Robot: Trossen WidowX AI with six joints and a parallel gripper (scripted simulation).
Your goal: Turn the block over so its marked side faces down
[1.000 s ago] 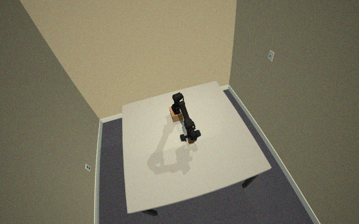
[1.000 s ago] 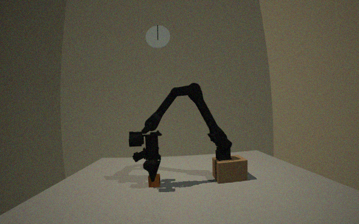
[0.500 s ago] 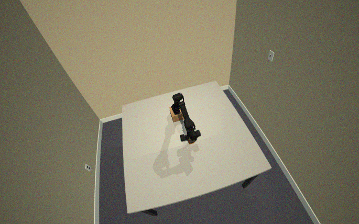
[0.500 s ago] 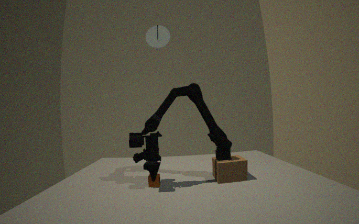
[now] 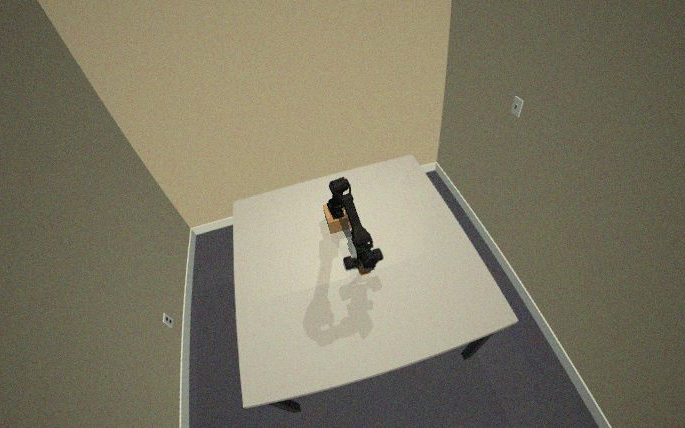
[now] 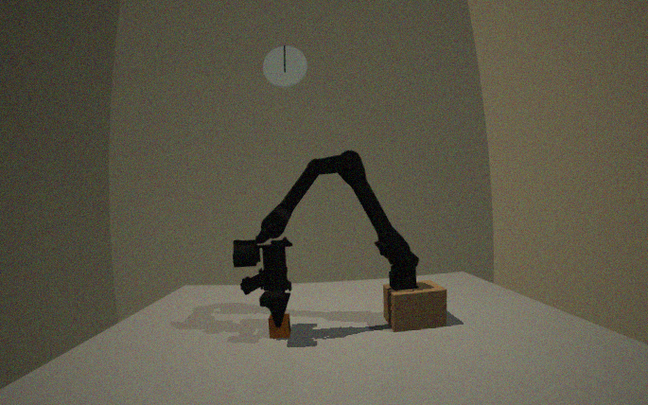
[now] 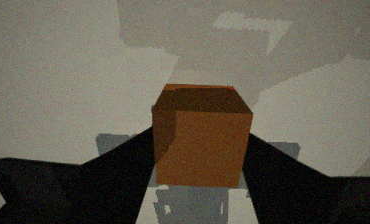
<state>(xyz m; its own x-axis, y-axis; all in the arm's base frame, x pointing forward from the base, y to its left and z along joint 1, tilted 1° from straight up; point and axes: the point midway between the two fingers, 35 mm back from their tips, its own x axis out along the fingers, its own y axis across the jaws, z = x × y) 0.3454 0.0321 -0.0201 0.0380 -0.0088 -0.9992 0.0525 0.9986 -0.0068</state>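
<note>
A small orange block (image 6: 281, 328) (image 7: 202, 142) rests on the white table (image 5: 291, 340) (image 6: 416, 367) (image 7: 51, 75). My gripper (image 5: 361, 262) (image 6: 277, 315) (image 7: 198, 133) points straight down over it, and its two black fingers press against the block's left and right sides. The gripper is shut on the block. In the wrist view the block fills the gap between the fingers. No mark shows on the faces that I can see.
The arm rises from a tan wooden base box (image 5: 335, 220) (image 6: 414, 305) near the table's back middle. The table's edges lie far from the block on all sides. A round clock (image 6: 285, 66) hangs on the wall.
</note>
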